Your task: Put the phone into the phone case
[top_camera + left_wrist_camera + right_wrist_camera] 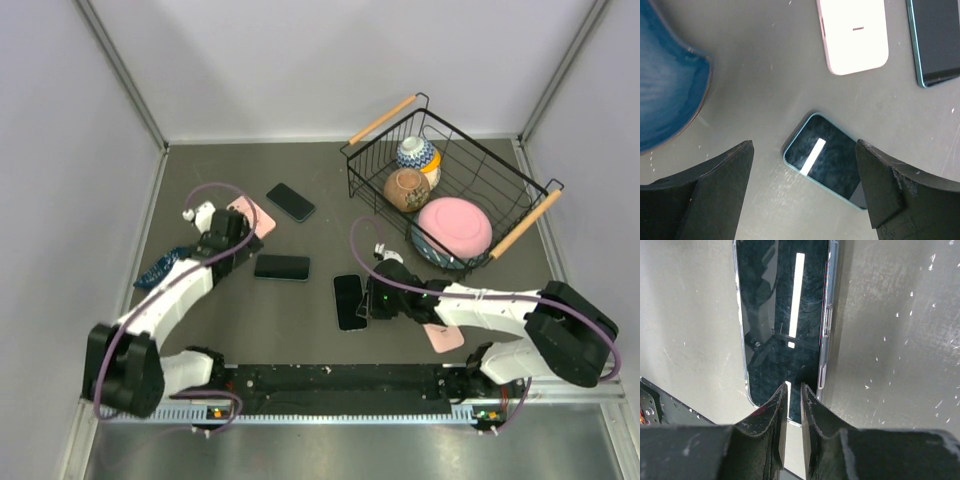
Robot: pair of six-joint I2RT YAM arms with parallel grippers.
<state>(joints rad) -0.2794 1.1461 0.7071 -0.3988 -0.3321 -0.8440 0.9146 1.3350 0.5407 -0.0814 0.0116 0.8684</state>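
Observation:
A black-screened phone (785,315) lies flat in a clear phone case (826,325); from above it shows at the table's centre (349,301). My right gripper (793,386) (376,300) is over its near end, fingers drawn to a thin slit with nothing between them. My left gripper (804,145) (228,238) hangs wide open above a teal-edged phone (827,165) (281,267), not touching it. Beyond it lie a pink case (855,35) (252,215) and another teal-edged phone (937,40) (290,201).
A black wire basket (351,170) at the back right holds a pink bowl (453,225), a brown cup (406,189) and a blue-white bowl (415,152). A blue dish (665,85) (160,268) sits left of my left arm. A pink piece (443,337) lies by the right arm.

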